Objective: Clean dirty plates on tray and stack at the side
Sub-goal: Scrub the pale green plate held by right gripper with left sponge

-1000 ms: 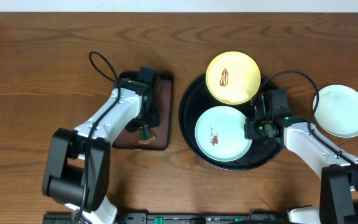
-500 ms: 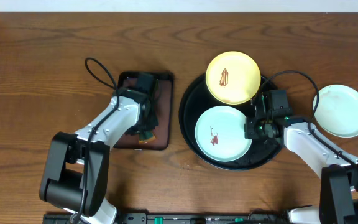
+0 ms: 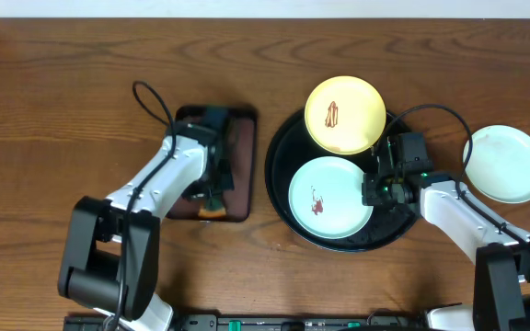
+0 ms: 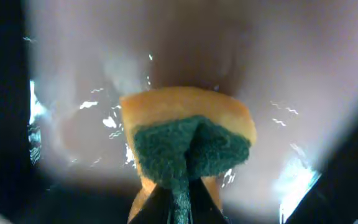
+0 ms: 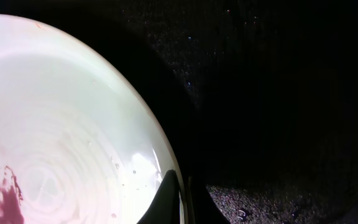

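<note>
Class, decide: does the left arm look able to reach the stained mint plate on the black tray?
Probably yes: the left end effector, gripping the sponge, has nothing standing between it and the mint plate; the right end effector pinches only its far rim.

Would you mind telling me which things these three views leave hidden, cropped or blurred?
Left wrist: the left gripper, shut on the yellow sponge with a green pad, is cropped by the bottom edge; everything behind is blurred.
Right wrist: the right gripper, shut on the smeared mint-white plate, is cropped below; the round black tray is too dark for detail.
Overhead: neither grip can be seen from above.
</note>
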{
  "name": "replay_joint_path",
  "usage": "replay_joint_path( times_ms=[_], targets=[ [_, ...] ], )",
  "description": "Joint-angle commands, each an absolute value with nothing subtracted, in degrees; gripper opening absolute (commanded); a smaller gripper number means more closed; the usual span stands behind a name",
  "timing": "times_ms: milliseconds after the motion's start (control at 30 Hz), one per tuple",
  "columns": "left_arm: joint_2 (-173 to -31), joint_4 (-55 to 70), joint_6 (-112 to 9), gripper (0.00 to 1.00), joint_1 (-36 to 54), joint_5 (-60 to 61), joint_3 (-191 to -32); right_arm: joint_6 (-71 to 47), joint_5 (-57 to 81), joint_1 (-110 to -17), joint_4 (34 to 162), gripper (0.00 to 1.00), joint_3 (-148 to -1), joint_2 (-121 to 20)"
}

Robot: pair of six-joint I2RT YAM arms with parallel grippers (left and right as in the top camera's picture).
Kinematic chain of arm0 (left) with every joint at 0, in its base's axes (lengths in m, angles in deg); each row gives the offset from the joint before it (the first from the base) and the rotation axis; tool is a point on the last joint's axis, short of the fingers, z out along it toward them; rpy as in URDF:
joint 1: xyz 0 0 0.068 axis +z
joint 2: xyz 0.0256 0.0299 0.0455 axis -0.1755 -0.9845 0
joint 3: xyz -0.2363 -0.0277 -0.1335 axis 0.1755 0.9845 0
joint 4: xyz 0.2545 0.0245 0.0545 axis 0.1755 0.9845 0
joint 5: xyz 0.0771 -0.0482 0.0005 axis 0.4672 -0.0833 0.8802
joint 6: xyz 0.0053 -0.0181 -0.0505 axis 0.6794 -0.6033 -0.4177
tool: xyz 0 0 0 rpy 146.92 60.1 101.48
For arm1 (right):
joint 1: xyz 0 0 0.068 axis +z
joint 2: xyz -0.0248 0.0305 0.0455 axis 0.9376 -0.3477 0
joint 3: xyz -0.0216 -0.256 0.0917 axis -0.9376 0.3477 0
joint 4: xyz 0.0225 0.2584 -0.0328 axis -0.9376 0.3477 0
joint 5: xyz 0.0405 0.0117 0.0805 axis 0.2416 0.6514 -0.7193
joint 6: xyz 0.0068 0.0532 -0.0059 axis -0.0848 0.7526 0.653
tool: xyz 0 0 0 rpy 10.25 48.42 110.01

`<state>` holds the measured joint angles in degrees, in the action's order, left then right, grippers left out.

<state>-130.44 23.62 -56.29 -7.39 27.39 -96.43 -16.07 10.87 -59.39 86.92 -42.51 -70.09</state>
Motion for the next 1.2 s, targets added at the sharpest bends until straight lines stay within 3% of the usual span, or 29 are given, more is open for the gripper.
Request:
replay_joint_path(
  times_ms=[0, 233, 667, 867, 1167],
  targets=[
    [-124.5, 28.2, -53.8, 0.07, -9.0, 26.6, -105.7, -14.8, 16.4, -59.5, 86.8, 0.01, -41.4, -71.2],
    [-119.8, 24.0, -60.1, 0.07, -17.2, 19.7, -107.5, -8.2, 16.5, -59.5, 86.8, 0.01, -41.4, -71.2],
    [-132.9, 9.4, -74.8, 0.07, -35.3, 18.7, -107.5, -4.5, 19.5, -59.5, 89.3, 0.01, -41.3, -71.2],
    [-141.5, -0.1, -75.0, 0.08, -36.6, 12.3, -107.5, -4.5, 19.5, -59.5, 89.2, 0.01, -41.3, -71.2],
    [-150.9, -0.1, -71.4, 0.07, -34.2, 14.1, -107.5, -4.5, 19.5, -59.5, 89.3, 0.01, -41.3, -71.2]
  ],
)
